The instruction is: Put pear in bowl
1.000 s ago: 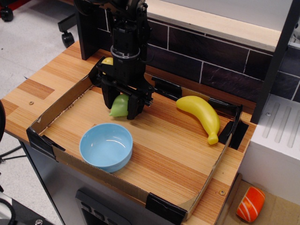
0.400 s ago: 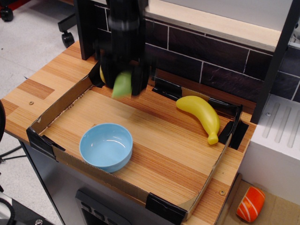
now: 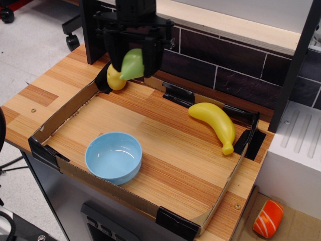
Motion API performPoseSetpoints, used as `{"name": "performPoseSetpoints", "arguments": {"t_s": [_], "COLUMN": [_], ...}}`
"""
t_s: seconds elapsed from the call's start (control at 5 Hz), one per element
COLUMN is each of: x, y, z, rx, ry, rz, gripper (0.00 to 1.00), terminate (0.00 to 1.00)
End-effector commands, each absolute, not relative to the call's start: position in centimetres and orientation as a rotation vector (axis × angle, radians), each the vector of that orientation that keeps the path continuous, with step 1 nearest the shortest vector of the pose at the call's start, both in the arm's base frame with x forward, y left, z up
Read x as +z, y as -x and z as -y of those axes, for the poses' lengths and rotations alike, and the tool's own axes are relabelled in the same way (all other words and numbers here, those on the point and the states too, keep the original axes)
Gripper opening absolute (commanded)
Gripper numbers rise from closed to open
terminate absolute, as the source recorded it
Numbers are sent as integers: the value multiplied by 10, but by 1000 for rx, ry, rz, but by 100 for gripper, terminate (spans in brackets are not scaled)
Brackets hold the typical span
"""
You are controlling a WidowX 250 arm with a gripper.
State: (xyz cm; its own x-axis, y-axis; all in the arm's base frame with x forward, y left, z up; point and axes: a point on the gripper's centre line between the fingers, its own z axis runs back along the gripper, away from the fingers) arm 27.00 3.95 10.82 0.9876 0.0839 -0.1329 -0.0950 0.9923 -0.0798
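Note:
My black gripper (image 3: 133, 64) is shut on the light-green pear (image 3: 132, 65) and holds it high above the back left of the tray. The pear's tapered tip points down and left. The light-blue bowl (image 3: 113, 156) sits empty on the tray floor near the front left, well below and in front of the gripper.
A cardboard-walled wooden tray (image 3: 60, 113) holds the bowl and banana. A yellow lump (image 3: 115, 79) lies in the back left corner, just below the gripper. A long yellow banana (image 3: 215, 124) lies at the back right. An orange toy (image 3: 267, 219) lies outside, lower right. A dark tiled wall stands behind.
The gripper has lifted the pear from the tray floor straight up, well above the tray. The yellow lump behind it now shows. Bowl and banana have not moved.

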Motion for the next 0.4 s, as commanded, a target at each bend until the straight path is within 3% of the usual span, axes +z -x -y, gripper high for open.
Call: {"name": "performPoseSetpoints", "arguments": {"t_s": [0.0, 0.2], "x": [91, 74], "y": [-235, -220], "z": [-57, -59], "rx": [-6, -40], "ry": [26, -1], "rz": [-117, -122], "gripper": [0, 0], "terminate": [0, 0]}}
